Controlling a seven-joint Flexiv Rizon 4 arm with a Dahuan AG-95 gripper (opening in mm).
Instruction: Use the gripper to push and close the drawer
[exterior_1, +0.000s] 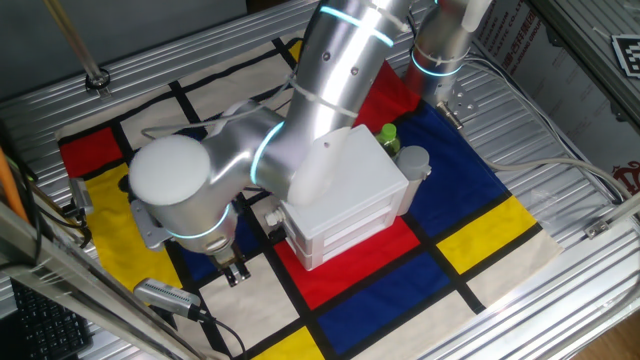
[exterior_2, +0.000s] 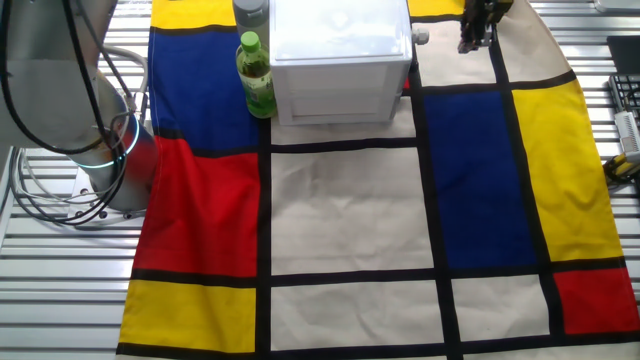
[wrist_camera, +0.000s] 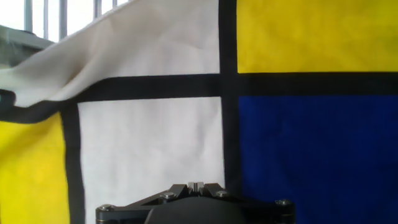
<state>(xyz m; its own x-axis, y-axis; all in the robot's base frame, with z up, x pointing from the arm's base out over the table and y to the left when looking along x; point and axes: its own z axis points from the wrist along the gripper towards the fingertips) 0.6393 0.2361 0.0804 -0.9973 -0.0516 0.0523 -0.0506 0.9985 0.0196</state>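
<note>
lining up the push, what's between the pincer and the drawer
Only bare cloth lies between the pincer and the drawer, as the other fixed view shows.

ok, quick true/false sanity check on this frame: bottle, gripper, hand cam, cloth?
1. The green bottle stands upright beside the cabinet. True.
2. The gripper is pressed against the cabinet. False: it hangs apart from it, over the cloth.
3. The hand view shows the drawer front. False: only cloth panels show there.
4. The cloth has red, blue, yellow and pale panels split by black lines. True.
</note>
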